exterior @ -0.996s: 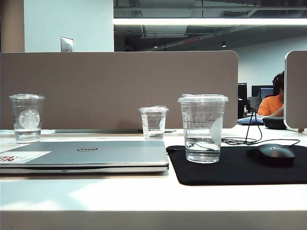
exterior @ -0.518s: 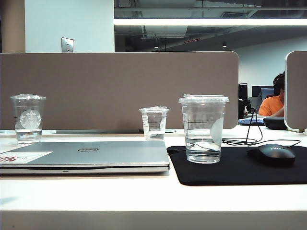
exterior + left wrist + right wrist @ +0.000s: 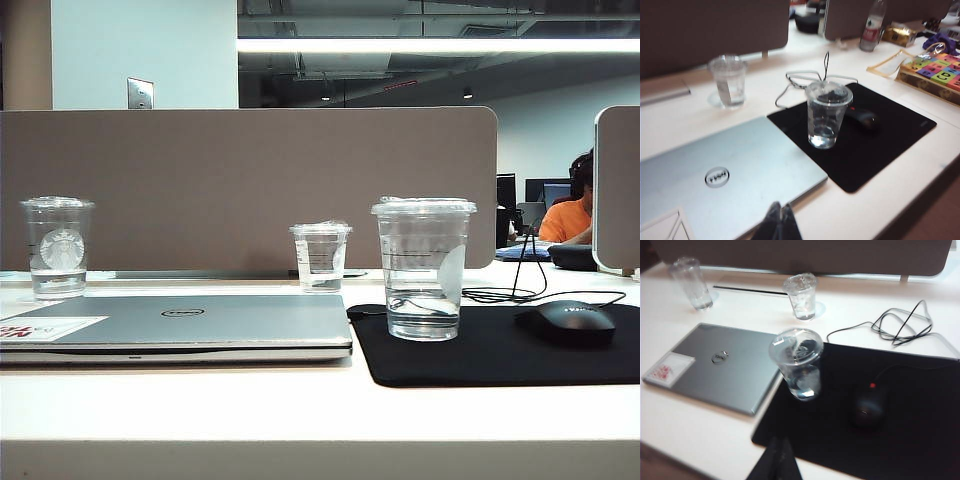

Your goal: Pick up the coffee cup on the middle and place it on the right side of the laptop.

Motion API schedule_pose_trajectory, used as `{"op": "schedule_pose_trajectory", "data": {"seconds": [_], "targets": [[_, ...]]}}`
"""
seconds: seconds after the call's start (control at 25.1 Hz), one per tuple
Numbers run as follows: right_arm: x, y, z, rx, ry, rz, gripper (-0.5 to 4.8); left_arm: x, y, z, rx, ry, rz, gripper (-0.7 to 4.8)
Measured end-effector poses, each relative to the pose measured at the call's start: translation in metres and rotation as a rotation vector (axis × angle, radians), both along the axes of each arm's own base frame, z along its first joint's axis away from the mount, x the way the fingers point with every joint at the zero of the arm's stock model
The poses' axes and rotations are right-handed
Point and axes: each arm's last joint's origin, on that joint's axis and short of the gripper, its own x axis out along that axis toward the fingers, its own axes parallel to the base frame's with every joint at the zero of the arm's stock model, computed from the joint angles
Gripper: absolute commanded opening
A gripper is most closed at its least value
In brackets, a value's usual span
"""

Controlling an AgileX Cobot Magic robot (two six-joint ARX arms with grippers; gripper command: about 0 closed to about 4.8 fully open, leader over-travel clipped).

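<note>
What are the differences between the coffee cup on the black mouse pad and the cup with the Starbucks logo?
The coffee cup stands on the black mouse pad, right of the laptop; the Starbucks cup stands on the white desk behind the laptop, far left. The coffee cup bears a pale oval patch, the Starbucks cup a round white logo. Both are clear, lidded, upright, with some water.

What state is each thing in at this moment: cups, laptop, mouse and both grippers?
coffee cup: upright on the black mouse pad, lidded, a little water inside, not held.
Starbucks cup: upright, lidded, behind the laptop.
small cup: upright, lidded.
laptop: closed, flat.
mouse: on the pad, cable attached.
left gripper: shut, empty, above the laptop's edge.
right gripper: shut, empty, near the pad's front edge.
</note>
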Motion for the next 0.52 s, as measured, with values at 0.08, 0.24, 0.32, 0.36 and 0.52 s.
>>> {"op": "schedule_pose_trajectory", "data": {"seconds": [0.08,0.24,0.32,0.36,0.52], "targets": [[0.006,0.002,-0.016,0.053,-0.022,-0.005,-0.04,0.003,-0.003,-0.007,-0.01,-0.046,-0.003,-0.06],[0.011,0.003,-0.043,0.072,-0.02,-0.011,-0.04,0.01,-0.008,-0.03,0.001,-0.071,-0.005,-0.06],[0.015,0.004,-0.051,0.078,-0.037,-0.012,-0.05,0.012,-0.011,-0.043,0.023,-0.055,-0.007,-0.06],[0.017,0.004,-0.057,0.082,-0.059,-0.018,-0.05,0.014,-0.012,-0.051,0.035,-0.046,-0.008,-0.06],[0.026,0.006,-0.075,0.097,-0.131,-0.031,-0.04,0.017,-0.014,-0.069,0.001,-0.087,-0.006,-0.06]]}}
